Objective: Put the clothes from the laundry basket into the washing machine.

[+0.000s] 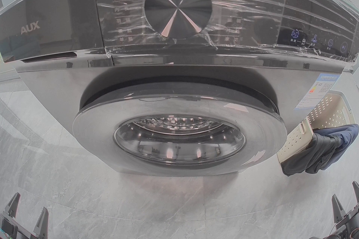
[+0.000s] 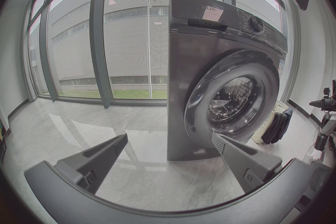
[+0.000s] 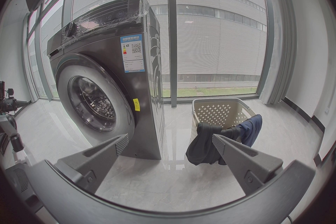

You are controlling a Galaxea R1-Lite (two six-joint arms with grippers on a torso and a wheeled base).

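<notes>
Standing at the centre is what? (Student)

The washing machine is standing on the pale marble floor. Its round door is sitting shut, and the steel drum is showing through the glass. A round dial is sitting on the control panel under clear plastic film. A tall window is rising behind the machine. (Legend)

Where are the clothes lying? (Student)

The laundry basket is standing on the floor just beside the machine, on the robot's right. A dark grey garment and a blue garment are hanging over its near rim, touching each other. The grey one is drooping down the outside wall toward the floor. The blue one is hanging on the side farther from the machine. Whether the grey one is touching the floor cannot be told. (Legend)

How are the hands standing? (Student)

The left hand is hovering low over the floor at the near left, well apart from the door. Its fingers are spreading wide, released and gripping nothing. The right hand is hovering at the near right, nearer the basket yet apart from both garments. It too is spreading wide, released and gripping nothing. (Legend)
</notes>
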